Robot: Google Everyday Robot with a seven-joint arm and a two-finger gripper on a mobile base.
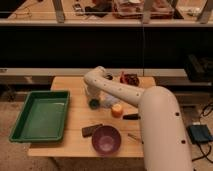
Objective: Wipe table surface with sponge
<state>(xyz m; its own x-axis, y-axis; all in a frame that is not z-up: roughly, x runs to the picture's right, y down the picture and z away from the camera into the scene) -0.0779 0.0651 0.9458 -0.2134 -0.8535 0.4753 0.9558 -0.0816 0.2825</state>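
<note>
The light wooden table surface (75,135) fills the middle of the camera view. The small dark green sponge (94,103) rests on it near the centre, just right of the green tray. My gripper (92,99) comes down from the white arm's bend and is shut on the sponge, pressing it on the wood. The arm (125,92) reaches in from the lower right and hides part of the table's right side.
A green plastic tray (30,130) lies on the left. An orange ball (117,110) is right of the sponge. A dark brown block (91,130) and a purple bowl (106,140) sit near the front edge. A dark red object (131,78) stands at the back right.
</note>
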